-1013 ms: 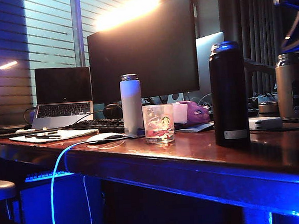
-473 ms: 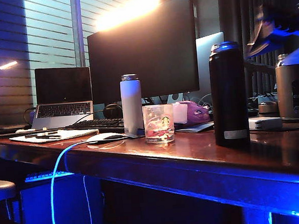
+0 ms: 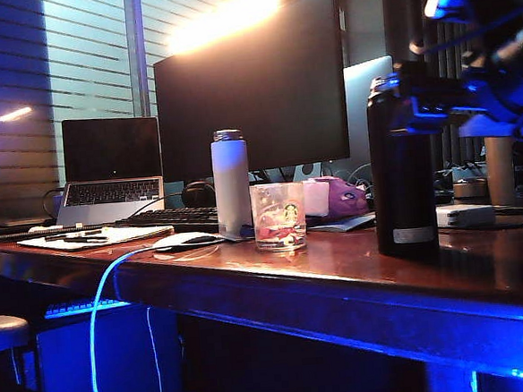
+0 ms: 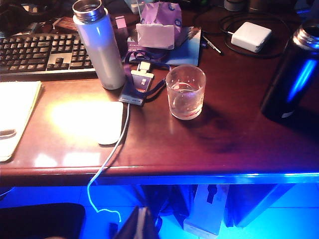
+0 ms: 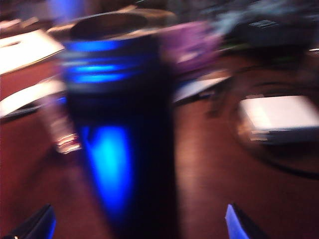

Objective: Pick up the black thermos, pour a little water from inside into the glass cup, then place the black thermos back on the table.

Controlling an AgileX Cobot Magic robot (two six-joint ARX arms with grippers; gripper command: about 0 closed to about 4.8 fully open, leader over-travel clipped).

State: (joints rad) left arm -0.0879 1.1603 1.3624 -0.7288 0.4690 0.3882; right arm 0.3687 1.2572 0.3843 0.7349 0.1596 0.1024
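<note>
Front edge: the long glossy reddish-brown wooden table (image 3: 338, 262) has a thick front lip lit blue from below; bare wood runs along it in front of the bottles.
Open room: a clear strip of table lies between the short clear glass cup (image 3: 278, 216) and the tall matte black thermos (image 3: 400, 168), which stand well apart.
Back edge: a dark monitor (image 3: 249, 85), a black keyboard (image 4: 45, 52) and a laptop (image 3: 112, 171) crowd the rear.
Thermos: upright toward the table's right end, near the front edge, with a shiny metal top rim and a pale label near its base; a blue glare runs down its side.
Cup: upright near the middle of the front edge, just beside the slim white bottle with a steel cap (image 3: 230, 182) and a white mouse (image 4: 107, 122).
My right gripper (image 3: 417, 104): up by the thermos's upper part; my jaws stand wide apart, one tip on each side of the thermos in my blurred wrist view. I cannot tell whether they touch it.
My left gripper (image 4: 142, 224): above and in front of the front edge, away from everything; I cannot tell how its jaws stand.
Right end: a white power adapter (image 4: 251, 36) lies behind the thermos.
</note>
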